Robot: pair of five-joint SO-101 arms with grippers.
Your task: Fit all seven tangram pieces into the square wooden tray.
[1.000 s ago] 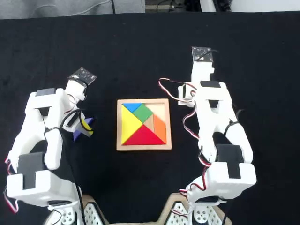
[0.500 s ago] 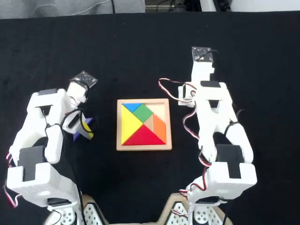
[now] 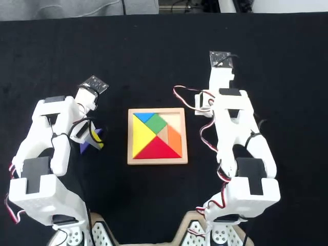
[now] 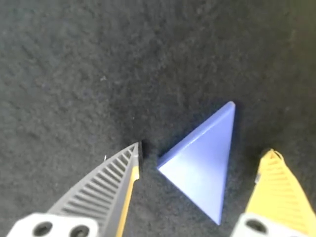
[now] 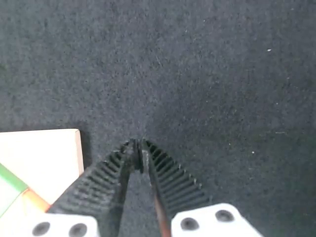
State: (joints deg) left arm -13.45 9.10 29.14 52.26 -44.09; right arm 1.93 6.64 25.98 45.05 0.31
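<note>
The square wooden tray [image 3: 178,117] lies mid-table and holds blue [image 3: 143,117], green [image 3: 158,124], yellow [image 3: 140,137], red [image 3: 158,149], orange [image 3: 176,139] and tan [image 3: 163,134] pieces; bare wood shows at its upper right. A purple triangle [image 3: 86,148] lies flat on the black cloth left of the tray. My left gripper [image 3: 94,139] hangs over it, open. In the left wrist view the purple triangle [image 4: 202,163] sits between the yellow fingertips [image 4: 270,163], and the left gripper [image 4: 203,149] straddles it. My right gripper [image 5: 137,146] is shut on nothing, just off the tray corner [image 5: 42,148].
Black cloth covers the whole table, with free room above and below the tray. The right arm's red and white cables [image 3: 187,97] loop beside the tray's upper right corner. The arm bases [image 3: 154,233] stand at the near edge.
The left arm has shifted slightly and its wrist has turned a little over the purple triangle. The right arm and the tray pieces have not moved.
</note>
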